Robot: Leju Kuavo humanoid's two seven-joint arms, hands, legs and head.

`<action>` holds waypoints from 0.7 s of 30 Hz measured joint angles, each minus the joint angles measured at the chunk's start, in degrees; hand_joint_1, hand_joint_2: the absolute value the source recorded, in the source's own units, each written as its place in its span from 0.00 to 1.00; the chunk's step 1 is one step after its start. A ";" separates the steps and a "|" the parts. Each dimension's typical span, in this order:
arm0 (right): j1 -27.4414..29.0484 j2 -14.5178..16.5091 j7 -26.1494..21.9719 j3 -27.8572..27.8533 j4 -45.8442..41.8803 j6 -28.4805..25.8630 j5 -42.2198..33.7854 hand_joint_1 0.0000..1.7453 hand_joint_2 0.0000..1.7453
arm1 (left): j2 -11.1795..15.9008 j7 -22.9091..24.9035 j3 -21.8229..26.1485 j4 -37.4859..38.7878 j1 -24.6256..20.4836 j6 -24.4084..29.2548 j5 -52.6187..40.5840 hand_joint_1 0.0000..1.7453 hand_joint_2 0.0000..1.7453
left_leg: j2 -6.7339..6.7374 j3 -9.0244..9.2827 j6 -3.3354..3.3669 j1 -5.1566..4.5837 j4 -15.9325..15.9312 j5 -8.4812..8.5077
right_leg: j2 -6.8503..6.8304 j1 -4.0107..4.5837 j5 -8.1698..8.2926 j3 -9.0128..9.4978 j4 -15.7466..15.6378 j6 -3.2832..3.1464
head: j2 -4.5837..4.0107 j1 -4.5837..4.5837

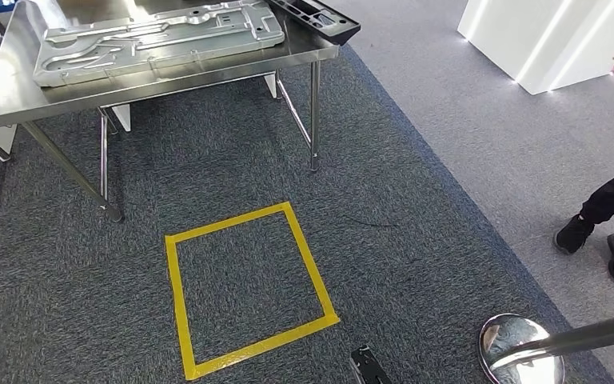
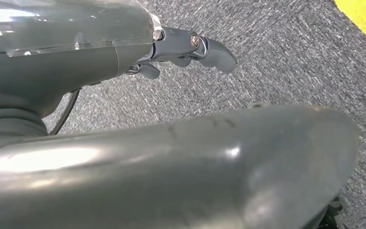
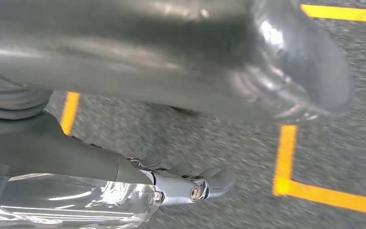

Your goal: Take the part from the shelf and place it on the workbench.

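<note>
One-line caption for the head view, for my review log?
Steel workbench bearing a stamped metal part, beyond a yellow tape square on grey carpet.

The head view looks down from high at the carpet [image 1: 448, 200]; both wrist views hang close above it, sharing the tape [image 1: 177, 296].

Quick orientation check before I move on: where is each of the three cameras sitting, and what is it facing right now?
Head view: high on the body, looking forward and down at the steel workbench carrying a metal part, and a yellow tape square on the carpet.
Left wrist view: behind the left hand, facing the carpet past the hanging arm.
Right wrist view: behind the right hand, facing the carpet.
Shared: yellow tape on grey carpet appears in all three views.
</note>
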 joint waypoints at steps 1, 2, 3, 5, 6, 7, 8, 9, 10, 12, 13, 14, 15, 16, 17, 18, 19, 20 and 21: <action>0.28 -0.01 0.74 -0.10 0.15 0.14 0.01 0.00 0.00 | 0.04 0.05 0.14 0.00 0.02 -0.05 0.04 0.00 0.00 | 0.00 0.00 0.00 0.00 0.00 0.00 | 0.00 0.00 0.00 0.00 0.00 0.00 | 0.00 0.00; 0.52 -0.01 1.57 -0.16 0.28 0.20 0.10 0.00 0.00 | 0.07 0.12 0.25 0.00 0.04 -0.06 -0.03 0.00 0.00 | 0.00 0.00 0.00 0.00 0.00 -0.01 | 0.00 0.00 0.00 0.00 0.00 0.00 | 0.00 0.00; 0.76 -0.02 2.42 -0.21 0.41 0.28 0.28 0.00 0.00 | 0.10 0.20 0.31 0.00 0.07 -0.05 -0.22 0.00 0.00 | 0.00 0.00 0.00 0.00 0.00 -0.01 | 0.00 0.00 0.00 0.00 0.00 0.00 | 0.00 0.00; 1.21 -0.02 3.67 -0.28 0.63 0.46 0.71 0.00 0.00 | 0.19 0.39 0.35 0.00 0.15 -0.02 -0.69 0.00 0.00 | 0.00 -0.06 0.19 -0.06 0.04 -0.05 | -0.03 -0.09 0.09 0.06 -0.10 0.12 | 0.00 0.00; 1.39 -0.02 4.08 -0.29 0.73 0.56 0.91 0.00 0.00 | 0.26 0.47 0.38 0.00 0.18 0.02 -0.84 0.00 0.00 | -0.02 -0.02 0.47 -0.12 -0.14 0.01 | -0.10 -0.16 0.21 0.21 -0.32 0.29 | 0.00 0.00; 1.54 -0.01 4.31 -0.30 0.80 0.73 1.05 0.00 0.00 | 0.31 0.57 0.42 0.00 0.20 0.06 -0.88 0.00 0.00 | -0.06 0.30 0.78 0.00 -0.70 0.33 | -0.14 -0.18 0.31 0.41 -0.53 0.48 | 0.00 0.00; 1.65 -0.02 4.44 -0.31 0.87 1.00 1.18 0.00 0.00 | 0.35 0.68 0.49 0.00 0.21 0.10 -0.85 0.00 0.00 | -0.08 0.72 1.09 0.14 -1.47 0.78 | -0.13 -0.26 -0.06 0.53 -0.40 0.75 | 0.00 0.00; 1.75 -0.04 4.51 -0.33 0.92 1.31 1.31 0.00 0.00 | 0.34 0.81 0.56 0.00 0.21 0.14 -0.81 0.00 0.00 | -0.11 1.15 1.26 0.36 -2.31 1.30 | -0.05 -0.28 -1.22 0.26 0.65 0.96 | 0.00 0.00; 1.85 -0.06 4.51 -0.35 0.98 1.62 1.44 0.00 0.00 | 0.32 0.95 0.62 0.00 0.20 0.14 -0.78 0.00 0.00 | -0.17 1.43 1.31 0.59 -2.91 1.77 | 0.06 -0.39 -3.15 -0.58 3.02 1.19 | 0.00 0.01; 2.17 -0.17 4.46 -0.40 1.13 1.89 1.63 0.00 0.00 | 0.31 1.18 0.70 0.00 0.24 0.15 -0.77 0.00 0.00 | -0.43 1.18 1.25 0.69 -3.10 2.10 | 0.17 -0.93 -7.81 -3.31 10.23 1.76 | 0.00 0.01; 2.39 -0.25 4.43 -0.41 1.20 1.91 1.72 0.00 0.00 | 0.31 1.26 0.73 0.00 0.28 0.15 -0.77 0.00 0.00 | -0.67 0.91 1.07 0.78 -2.98 2.20 | 0.17 -1.29 -9.22 -4.31 13.20 2.08 | 0.00 0.01; 2.61 -0.36 4.40 -0.43 1.27 1.86 1.80 0.00 0.00 | 0.31 1.31 0.75 0.00 0.30 0.15 -0.77 0.00 0.00 | -1.00 0.60 0.79 0.97 -2.75 2.26 | 0.17 -1.67 -9.51 -4.33 14.24 2.43 | 0.00 0.00; 2.77 -0.44 4.38 -0.44 1.32 1.80 1.89 0.00 0.00 | 0.31 1.34 0.77 0.00 0.30 0.16 -0.77 0.00 0.00 | -1.38 0.21 0.39 1.28 -2.36 2.27 | 0.19 -2.06 -8.78 -3.16 12.94 2.82 | 0.00 0.00; 2.87 -0.49 4.37 -0.45 1.35 1.75 2.06 0.00 0.00 | 0.32 1.36 0.79 -0.01 0.28 0.20 -0.76 0.00 0.00 | -1.82 -0.26 -0.13 1.66 -1.75 2.19 | 0.42 -2.49 -7.43 -0.92 9.65 3.30 | 0.00 0.00; 2.87 -0.52 4.37 -0.45 1.37 1.72 2.27 0.00 0.00 | 0.36 1.37 0.83 -0.03 0.27 0.27 -0.75 0.00 0.00 | -2.24 -0.77 -0.72 2.00 -0.98 2.01 | 1.04 -2.79 -6.37 1.37 6.18 3.72 | 0.00 0.00; 2.87 -0.49 4.38 -0.45 1.38 1.70 2.53 0.00 0.00 | 0.46 1.39 0.91 -0.10 0.26 0.36 -0.70 0.00 0.00 | -2.64 -1.24 -1.37 2.14 -0.12 1.72 | 1.74 -2.95 -5.61 3.05 3.37 3.64 | 0.00 0.02; 2.86 -0.45 4.42 -0.45 1.39 1.70 2.78 0.00 0.00 | 0.55 1.40 0.99 -0.17 0.24 0.45 -0.63 0.00 0.00 | -2.98 -1.58 -1.94 2.15 0.50 1.50 | 2.22 -2.98 -5.36 3.92 1.96 3.20 | 0.00 -0.01; 2.84 -0.43 4.46 -0.45 1.40 1.71 3.01 0.00 0.00 | 0.62 1.42 1.08 -0.24 0.26 0.52 -0.55 0.00 0.00 | -3.27 -1.81 -2.41 2.11 0.77 1.41 | 2.43 -2.80 -5.46 3.96 1.89 2.45 | 0.00 -0.04; 2.83 -0.39 4.49 -0.45 1.41 1.73 3.19 0.00 0.00 | 0.67 1.44 1.16 -0.28 0.30 0.55 -0.46 0.00 0.00 | -3.53 -1.91 -2.81 2.13 0.81 1.43 | 2.19 -2.65 -5.34 3.83 2.00 1.56 | 0.00 -0.07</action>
